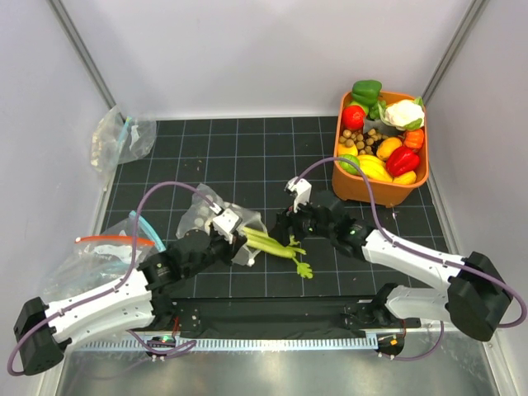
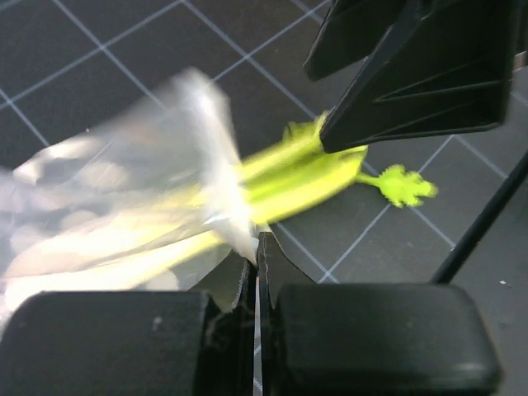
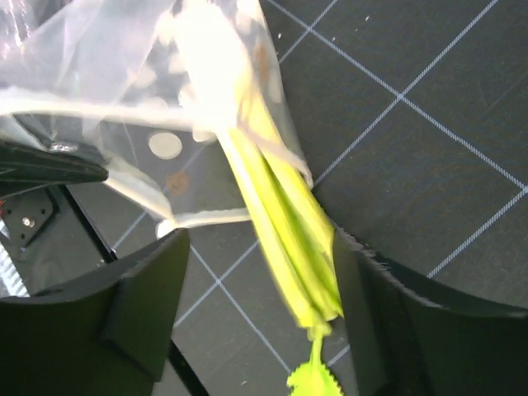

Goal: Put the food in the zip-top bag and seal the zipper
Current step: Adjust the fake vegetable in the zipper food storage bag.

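**Finding one.** Your left gripper is pinched tight on the mouth edge of the clear flexible zip-top bag printed with white dots. Only film shows between its fingers. The bag lies left of the middle of the black gridded bench, with its mouth facing right.

**Finding two.** The long pale-green celery stalk lies partly in that mouth. Its long axis runs on a slant, from the bag at the left down toward the bench's near edge at the right. The butt end is inside and shows through the film in the left wrist view. The leafy end points out toward the near right and is held up above the bench outside the bag.

**Finding three.** Your right gripper stands with jaws wide, one finger on each side of the stalk's outer half. The fingers are close beside the stalk but not clamped on it. This is the nearer arm to the exposed length, and its closing line crosses the stalk.

**Assessment.** The coming move turns on that axis. I judge you must carry or push the stalk along its own line, up and left into the mouth. A shove across it would likely swing the leafy end aside or crumple the film.

The zipper cannot be made out. Glossy red toy vegetables lie in the orange tub at the far right corner, not yet bagged.
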You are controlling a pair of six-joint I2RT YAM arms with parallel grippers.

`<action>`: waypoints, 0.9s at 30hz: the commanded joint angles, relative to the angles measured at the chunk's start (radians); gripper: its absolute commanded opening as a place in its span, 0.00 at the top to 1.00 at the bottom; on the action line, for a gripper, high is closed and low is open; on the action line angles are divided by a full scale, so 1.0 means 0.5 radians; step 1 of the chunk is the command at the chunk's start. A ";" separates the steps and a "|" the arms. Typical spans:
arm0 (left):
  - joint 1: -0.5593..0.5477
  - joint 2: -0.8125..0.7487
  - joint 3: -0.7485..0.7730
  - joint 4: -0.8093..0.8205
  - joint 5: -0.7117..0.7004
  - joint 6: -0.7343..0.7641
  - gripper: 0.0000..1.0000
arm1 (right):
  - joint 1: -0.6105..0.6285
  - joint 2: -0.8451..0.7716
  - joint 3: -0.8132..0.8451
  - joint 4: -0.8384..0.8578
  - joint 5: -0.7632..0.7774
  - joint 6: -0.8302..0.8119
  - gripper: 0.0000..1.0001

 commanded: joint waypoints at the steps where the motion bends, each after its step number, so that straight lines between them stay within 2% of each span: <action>1: -0.003 0.084 0.078 -0.002 -0.088 -0.018 1.00 | 0.020 0.047 0.071 0.039 -0.026 -0.051 0.22; 7: -0.003 0.097 0.078 -0.011 -0.085 -0.018 1.00 | 0.180 0.109 0.050 0.144 0.043 -0.318 0.15; 11: -0.003 0.063 0.059 -0.027 -0.128 -0.027 1.00 | 0.333 0.262 0.080 0.132 0.181 -0.499 0.15; 13: -0.003 0.072 0.056 -0.024 -0.140 -0.027 1.00 | 0.382 0.347 0.050 0.193 0.234 -0.579 0.11; 16: -0.003 0.097 0.062 -0.027 -0.171 -0.027 1.00 | 0.401 0.464 0.034 0.257 0.347 -0.588 0.09; 17: -0.003 0.106 0.065 -0.030 -0.177 -0.027 1.00 | 0.398 0.495 0.034 0.279 0.469 -0.585 0.08; 20: -0.003 0.097 0.059 -0.033 -0.192 -0.036 1.00 | 0.401 0.575 0.043 0.313 0.495 -0.582 0.01; 27: -0.003 0.039 0.038 -0.036 -0.235 -0.055 1.00 | 0.401 0.878 0.191 0.239 0.541 -0.607 0.00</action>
